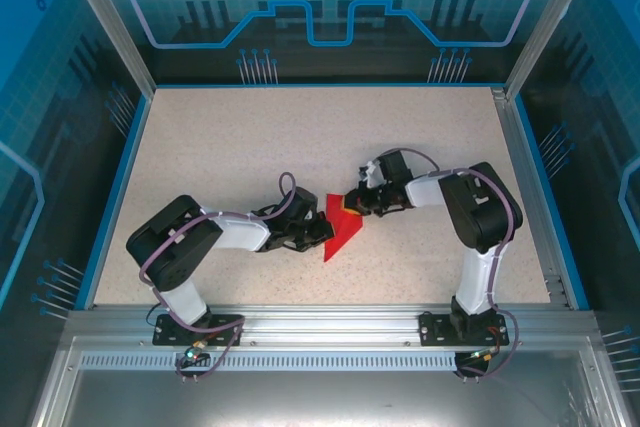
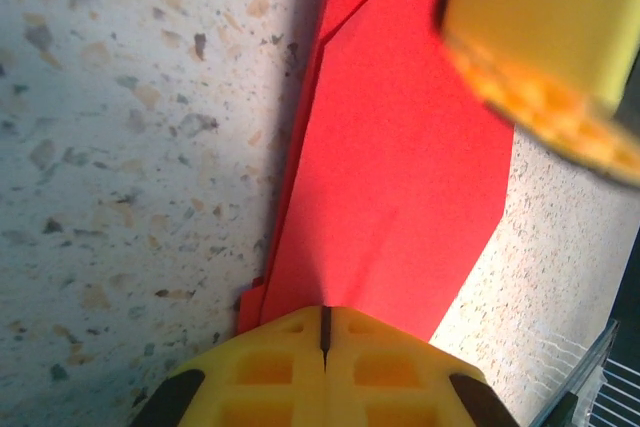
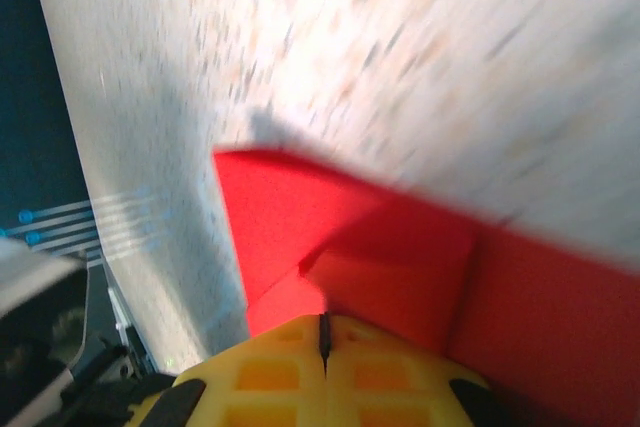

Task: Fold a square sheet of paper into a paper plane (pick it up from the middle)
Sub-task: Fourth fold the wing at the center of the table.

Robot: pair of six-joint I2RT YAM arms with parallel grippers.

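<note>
The red square sheet of paper lies at mid-table, folded into a long pointed shape like a paper plane, its tip toward the near edge. My left gripper is at its left edge. In the left wrist view its yellow fingers are shut, with the paper running out from the seam. My right gripper is at the paper's far right corner. The right wrist view is blurred, and there the gripper is shut with the folded layers meeting its tip. One of the right gripper's fingers hangs over the paper.
The speckled table has a blue border and clear blue walls on three sides. A metal rail carrying both arm bases runs along the near edge. Bare tabletop lies beyond and beside the paper.
</note>
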